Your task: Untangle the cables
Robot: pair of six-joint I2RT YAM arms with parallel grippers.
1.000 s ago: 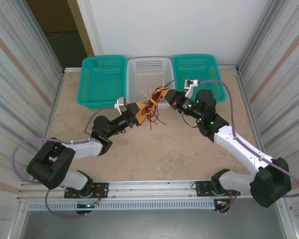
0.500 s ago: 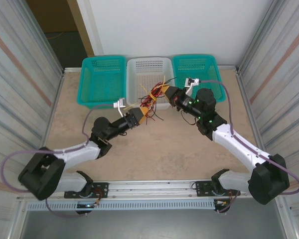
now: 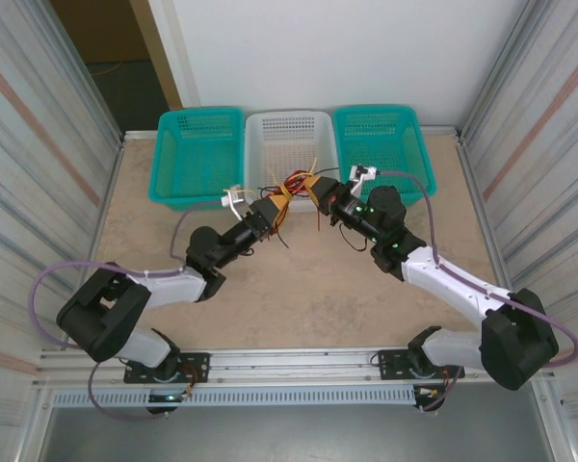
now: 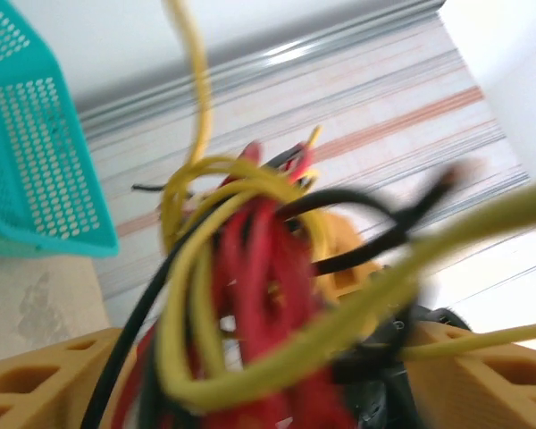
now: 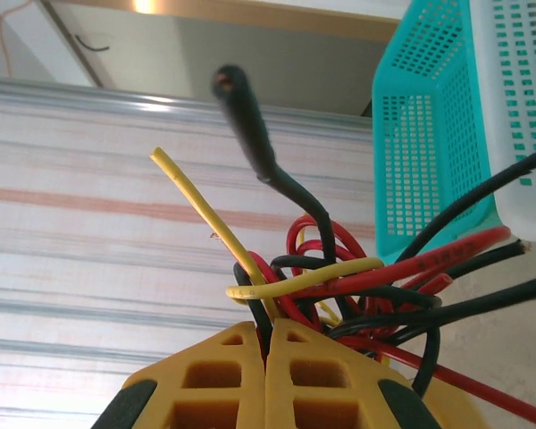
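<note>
Half caught beside the white basket (image 3: 287,117): pinched cables (image 3: 295,183) in right jaws, spread left jaws around them; risked cinching knots if pulled.

Tangled cables (image 3: 294,183) are hanging between left hand (image 3: 268,206) and right hand (image 3: 316,191), clogging the gap before the white basket (image 3: 289,116), with left teal basket (image 3: 200,114) and right teal basket (image 3: 376,109) walling the far edge, while near counter (image 3: 299,289) is lying open.

Left wrist view: cables (image 4: 250,295) were blurred and cut off at bottom edge; overhead, crossings were too small to resolve.
</note>
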